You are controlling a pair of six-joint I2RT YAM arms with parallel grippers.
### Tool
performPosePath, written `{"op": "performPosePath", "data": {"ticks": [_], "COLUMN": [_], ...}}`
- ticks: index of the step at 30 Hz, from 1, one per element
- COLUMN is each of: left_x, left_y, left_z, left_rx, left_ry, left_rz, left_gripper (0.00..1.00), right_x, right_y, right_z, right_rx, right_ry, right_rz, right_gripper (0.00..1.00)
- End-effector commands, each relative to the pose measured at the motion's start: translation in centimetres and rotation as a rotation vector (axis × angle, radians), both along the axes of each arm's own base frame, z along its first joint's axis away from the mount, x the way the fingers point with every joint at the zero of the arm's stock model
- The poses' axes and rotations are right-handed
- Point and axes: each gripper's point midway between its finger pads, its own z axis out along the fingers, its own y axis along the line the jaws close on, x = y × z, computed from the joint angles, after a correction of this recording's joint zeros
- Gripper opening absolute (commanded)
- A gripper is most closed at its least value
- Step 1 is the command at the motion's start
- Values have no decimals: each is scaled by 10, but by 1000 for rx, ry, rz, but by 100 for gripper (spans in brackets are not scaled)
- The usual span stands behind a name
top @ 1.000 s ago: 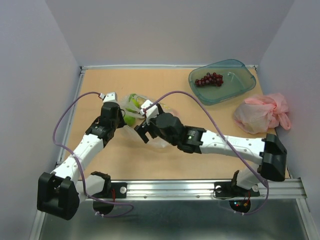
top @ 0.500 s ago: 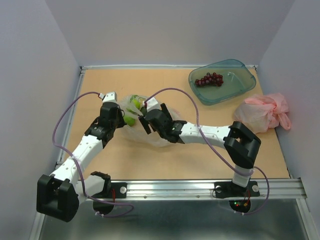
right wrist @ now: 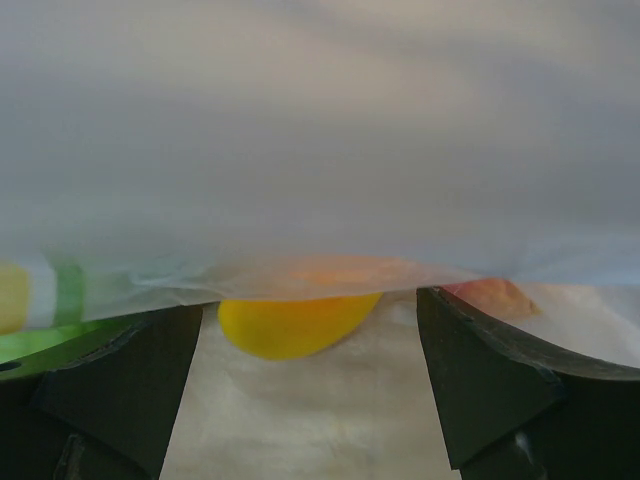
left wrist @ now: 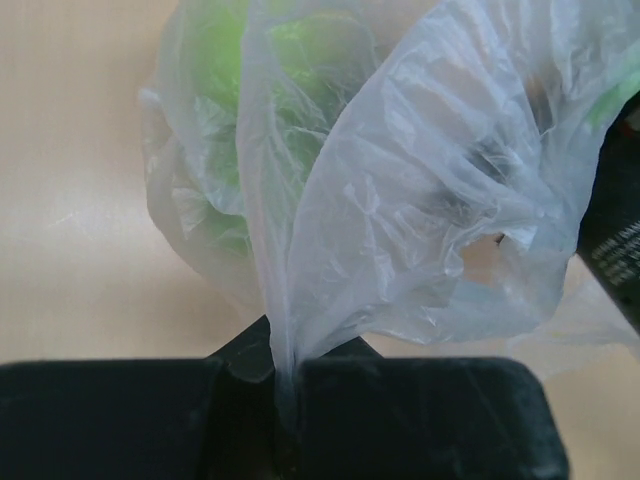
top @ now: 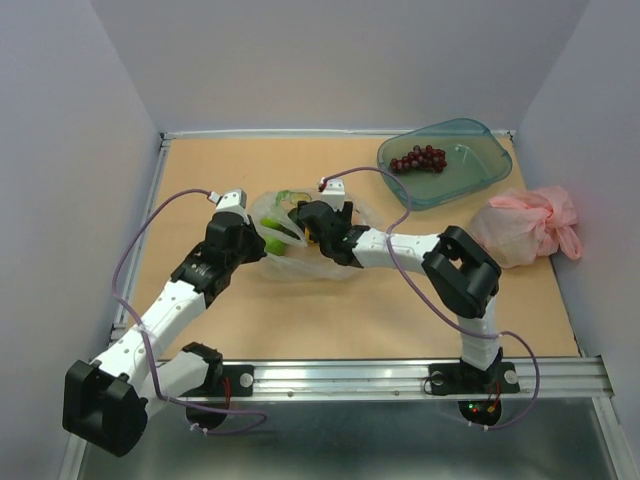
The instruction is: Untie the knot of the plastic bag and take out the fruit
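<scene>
one fruit [right wrist: 295,325] (half under plastic bag [right wrist: 320,150])

My left arm [top: 165,305] slants from its base at the near left up toward the middle of the surface. Its end effector [left wrist: 285,390] is clamped tight, fingers pressed together on a pinch of the plastic bag [left wrist: 400,200]. My right arm [top: 455,275] folds sharply at the elbow (almost doubled back) and stretches leftward, low. Its end effector [right wrist: 310,370] stands spread wide, with a broad gap between the fingers.
</scene>
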Motion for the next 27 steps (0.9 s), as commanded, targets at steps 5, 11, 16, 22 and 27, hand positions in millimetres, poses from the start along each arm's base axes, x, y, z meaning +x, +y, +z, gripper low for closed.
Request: {"op": "performPosePath", "data": {"ticks": [5,11,16,22,27], "left_x": [-5,-6,-5,-5,-4], "left_y": [-15,-16,-13,-12,-11], "left_z": [5,-1,-2,-4,-5], "left_rx": [-70,-56,-40,-31,-21], "left_ry": [-16,-1,0,3,5], "left_rz": [-23,-30,-26,-24,-22], "left_gripper": [0,0,0,0,0], "right_x": [33,47,51,49,41], "right_y": [6,-8,-15,-21,-28], "right_z": [19,15,-7,-29,-14], "right_rx": [198,217,213,210,226], "right_ry": [-109,-160,-153,-130,-132], "right_rz": [-228,-355,-405,-428,-416], "right_gripper": [92,92,90,73,36]}}
